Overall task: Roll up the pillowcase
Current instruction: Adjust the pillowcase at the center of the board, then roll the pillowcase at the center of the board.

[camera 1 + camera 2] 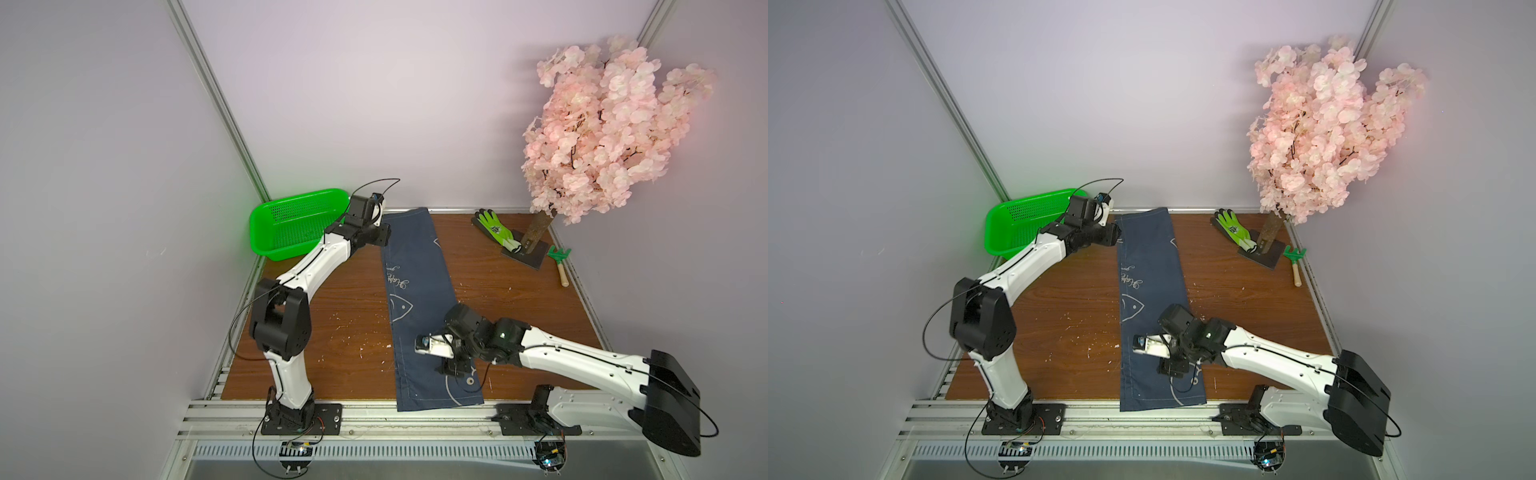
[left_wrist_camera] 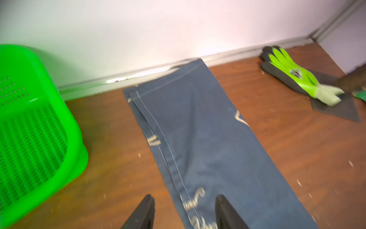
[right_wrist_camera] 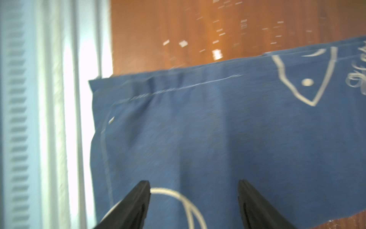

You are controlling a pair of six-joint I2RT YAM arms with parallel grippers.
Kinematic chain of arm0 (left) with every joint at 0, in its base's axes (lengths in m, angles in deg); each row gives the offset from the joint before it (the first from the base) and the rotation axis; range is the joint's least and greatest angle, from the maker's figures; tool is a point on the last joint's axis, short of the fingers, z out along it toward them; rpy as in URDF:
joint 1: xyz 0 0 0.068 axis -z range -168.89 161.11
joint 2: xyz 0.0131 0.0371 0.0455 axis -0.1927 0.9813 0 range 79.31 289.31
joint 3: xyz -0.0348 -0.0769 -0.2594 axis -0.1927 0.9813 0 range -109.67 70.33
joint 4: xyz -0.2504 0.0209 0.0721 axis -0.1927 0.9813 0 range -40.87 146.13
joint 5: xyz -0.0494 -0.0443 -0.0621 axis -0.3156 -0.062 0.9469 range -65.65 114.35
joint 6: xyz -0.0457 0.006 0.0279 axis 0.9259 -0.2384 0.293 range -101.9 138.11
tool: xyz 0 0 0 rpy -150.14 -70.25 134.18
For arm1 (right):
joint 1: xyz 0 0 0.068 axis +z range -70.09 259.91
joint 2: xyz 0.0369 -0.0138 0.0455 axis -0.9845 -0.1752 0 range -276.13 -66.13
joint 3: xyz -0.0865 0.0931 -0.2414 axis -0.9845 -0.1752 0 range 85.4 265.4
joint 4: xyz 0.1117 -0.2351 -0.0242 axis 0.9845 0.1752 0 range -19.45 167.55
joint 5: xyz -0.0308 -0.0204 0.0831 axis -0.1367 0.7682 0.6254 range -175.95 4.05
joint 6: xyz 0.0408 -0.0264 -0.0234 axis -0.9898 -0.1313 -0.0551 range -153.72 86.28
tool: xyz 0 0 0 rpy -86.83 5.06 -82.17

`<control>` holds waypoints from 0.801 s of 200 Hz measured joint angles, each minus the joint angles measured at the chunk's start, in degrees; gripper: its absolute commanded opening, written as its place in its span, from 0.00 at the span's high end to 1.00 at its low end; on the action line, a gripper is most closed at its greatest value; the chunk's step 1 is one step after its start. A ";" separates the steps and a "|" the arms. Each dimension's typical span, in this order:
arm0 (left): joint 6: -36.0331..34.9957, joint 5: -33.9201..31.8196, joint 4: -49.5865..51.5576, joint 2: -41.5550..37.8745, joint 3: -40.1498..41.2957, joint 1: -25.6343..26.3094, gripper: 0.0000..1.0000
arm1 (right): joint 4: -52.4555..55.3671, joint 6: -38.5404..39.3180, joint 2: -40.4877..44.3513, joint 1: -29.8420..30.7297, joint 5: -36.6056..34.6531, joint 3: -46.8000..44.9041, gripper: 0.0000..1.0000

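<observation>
Pillowcase (image 1: 419, 291): long folded strip, flat and unrolled, down the middle of the worktop (image 1: 332, 311). Its near end overlaps the front metal rail; its far end meets the back wall. Right fingers (image 3: 143, 188) spread, gripping nothing, over the near end by a curved white outline. Farther back, left fingers (image 2: 222, 204) spread, empty, straddling the strip's left seam by the cursive lettering. Far left corner: green basket (image 1: 291, 224). Far right: green-and-black glove (image 1: 496, 228), small rake (image 1: 557, 257), pink blossom tree (image 1: 602, 124).
</observation>
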 measured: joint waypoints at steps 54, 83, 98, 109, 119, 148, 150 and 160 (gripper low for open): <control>2.78 -0.85 -1.14 -19.47 25.33 6.03 0.42 | 5.55 4.26 7.74 12.26 -2.95 -5.16 0.19; 6.16 -2.95 -1.53 -27.56 32.98 10.75 0.41 | 5.38 4.59 5.07 17.64 -6.03 -7.56 0.20; 8.22 -3.61 -1.53 -31.41 37.00 13.07 0.40 | 4.35 4.13 3.30 18.73 -7.87 -8.41 0.21; 9.60 -4.22 -1.49 -33.03 39.21 14.23 0.40 | 3.02 3.58 2.32 19.32 -8.96 -8.90 0.23; 10.80 -4.76 -1.40 -33.79 40.70 14.73 0.40 | 1.84 2.95 1.57 19.69 -9.88 -9.05 0.24; 13.81 -5.38 -2.16 -34.82 44.04 15.82 0.40 | -1.86 1.79 -0.79 20.96 -11.30 -9.25 0.27; 13.94 -5.38 -2.25 -34.86 44.22 15.87 0.40 | -2.12 1.75 -0.94 21.07 -11.39 -9.31 0.27; 14.86 -5.11 -3.13 -35.10 45.38 16.26 0.40 | -3.08 1.57 -1.27 21.62 -11.56 -9.73 0.28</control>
